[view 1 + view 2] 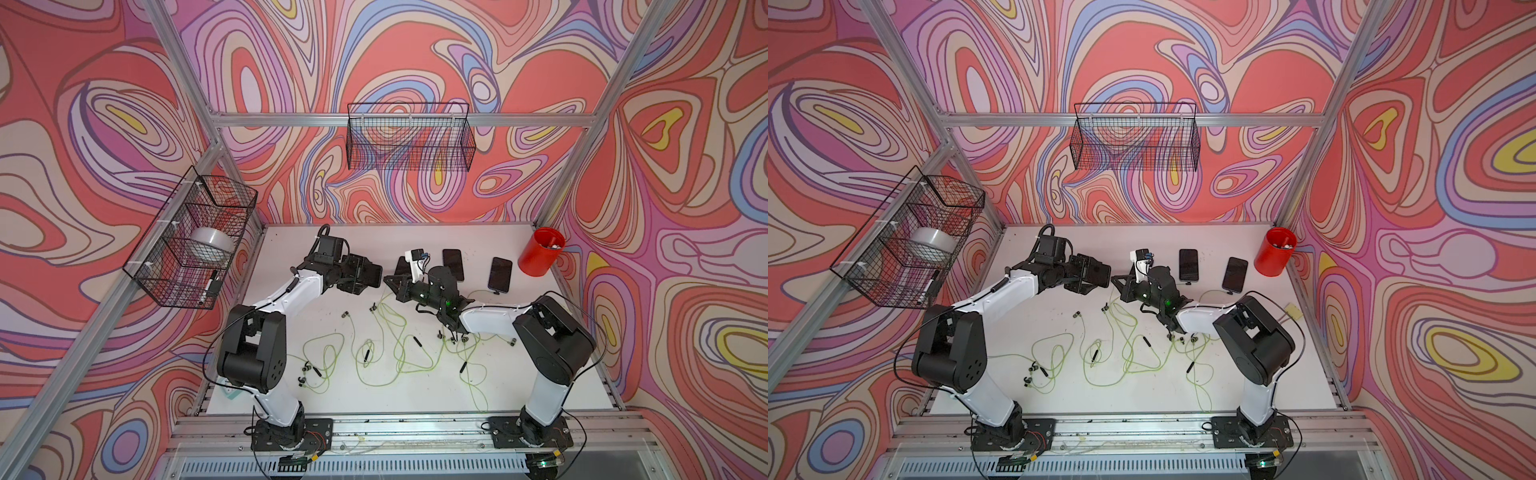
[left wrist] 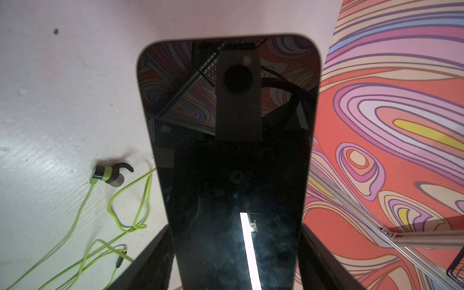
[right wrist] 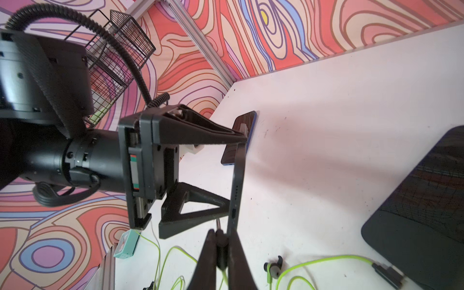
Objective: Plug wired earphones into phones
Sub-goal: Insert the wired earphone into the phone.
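Aligning plug [image 3: 219,227] to phone [image 2: 231,163]: right pincer [image 3: 221,241] clamped on plug, left pincer [image 2: 236,233] on phone; next, centre on port [image 3: 233,213], push.

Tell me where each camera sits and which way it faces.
Top views: high above the arm bases, looking down on the white tabletop; left arm and right arm show whole.
Left wrist: behind the left gripper, facing along the glossy black phone it holds; its finger edges show.
Right wrist: behind the right gripper, shut on a dark plug, facing the left gripper side-on.
Shared: both wrist views show that phone and green earphone cables.
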